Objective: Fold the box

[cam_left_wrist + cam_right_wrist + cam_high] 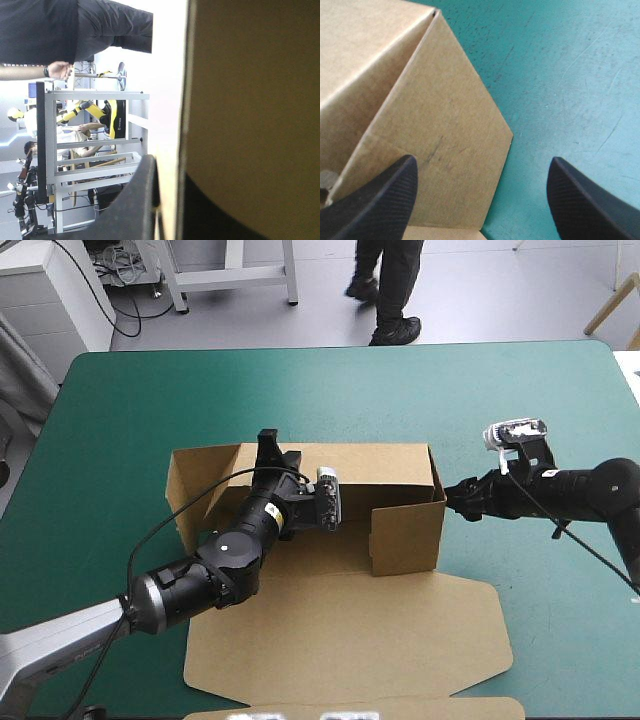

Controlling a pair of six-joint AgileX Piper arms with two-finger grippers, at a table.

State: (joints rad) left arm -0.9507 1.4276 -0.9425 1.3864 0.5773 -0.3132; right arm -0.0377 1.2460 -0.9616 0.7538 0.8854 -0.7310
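Observation:
The brown box stands in the middle of the table with its back and side walls raised and its lid lying flat toward the near edge. My left gripper reaches across the inside to the top of the back wall. In the left wrist view its black fingers are shut on that wall's edge. My right gripper sits just outside the right wall, well above the cover. It is open, with the brown side wall ahead of one finger and nothing between the fingers.
The teal-green cover lies bare beyond and to the right of the box. A short front wall stands at the box's right front corner. The lid's end flap reaches the table's near edge.

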